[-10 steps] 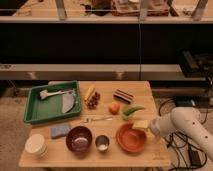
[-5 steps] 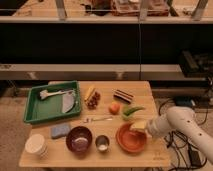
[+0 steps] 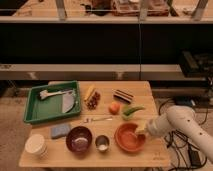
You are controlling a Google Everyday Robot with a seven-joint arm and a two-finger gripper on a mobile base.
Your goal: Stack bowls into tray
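Observation:
The orange bowl point(image 3: 128, 139) sits at the front right of the wooden table. My gripper point(image 3: 141, 128) is down at its right rim, on the end of the white arm that reaches in from the right. To the left of the orange bowl, past a small steel cup point(image 3: 102, 143), stands the maroon bowl point(image 3: 79, 138). The green tray point(image 3: 46, 109) lies at the back left of the table and holds a utensil and a pale flat piece.
A blue sponge point(image 3: 60, 131) and a white cup point(image 3: 36, 145) sit front left. A fork point(image 3: 98, 119), an orange fruit point(image 3: 114, 108), a green vegetable point(image 3: 131, 110), a banana with grapes point(image 3: 90, 97) and a dark bar point(image 3: 122, 95) fill the middle. Shelving stands behind the table.
The arm has come in leftward from the table's right edge. The gripper now sits at the orange bowl's right rim. The orange bowl has shifted slightly left; the maroon bowl stays in place.

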